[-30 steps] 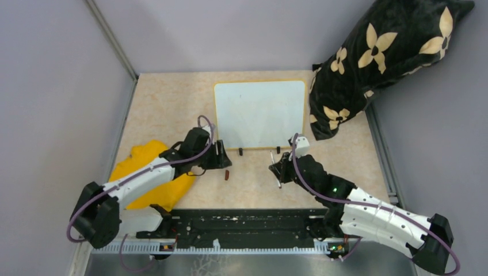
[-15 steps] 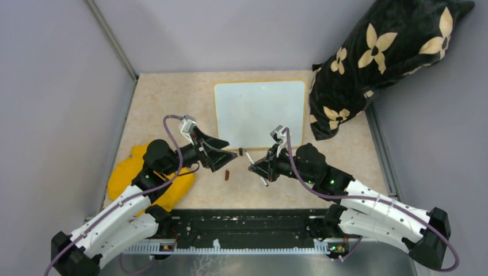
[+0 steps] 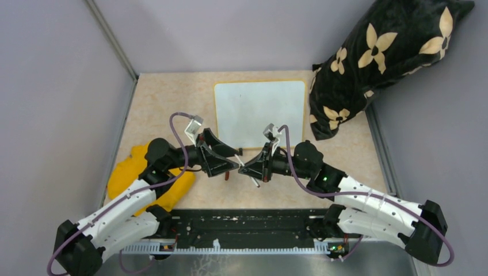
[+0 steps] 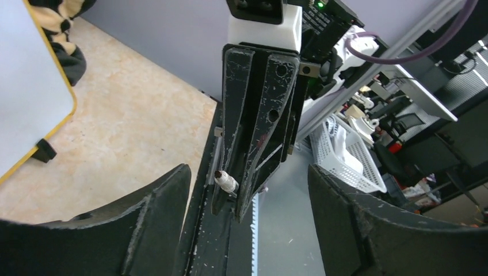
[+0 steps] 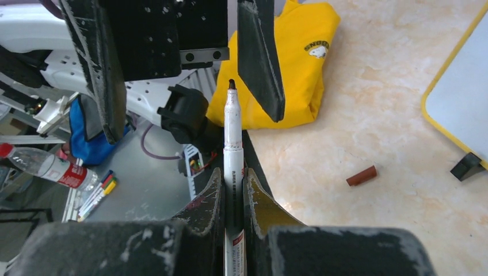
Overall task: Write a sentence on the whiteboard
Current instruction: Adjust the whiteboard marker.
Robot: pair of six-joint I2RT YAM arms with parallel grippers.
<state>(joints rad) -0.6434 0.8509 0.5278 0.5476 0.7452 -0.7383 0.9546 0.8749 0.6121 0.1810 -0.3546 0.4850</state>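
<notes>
Pinching an uncapped marker (image 5: 232, 135), right fingers (image 5: 208, 198) held its tip between wide-spread left fingers (image 5: 262, 57); label unreadable.

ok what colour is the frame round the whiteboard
Yellow, a thin edge running round the whiteboard. It shows best in the right wrist view.

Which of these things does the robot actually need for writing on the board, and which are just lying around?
For the job: glossy white, yellow-framed whiteboard, blank so far; white marker pen, uncapped, clamped in the right gripper; open left gripper facing its tip.
Lying about: crumpled yellow garment; black plush cushion with cream flowers; small reddish-brown cap, possibly the pen's.
</notes>
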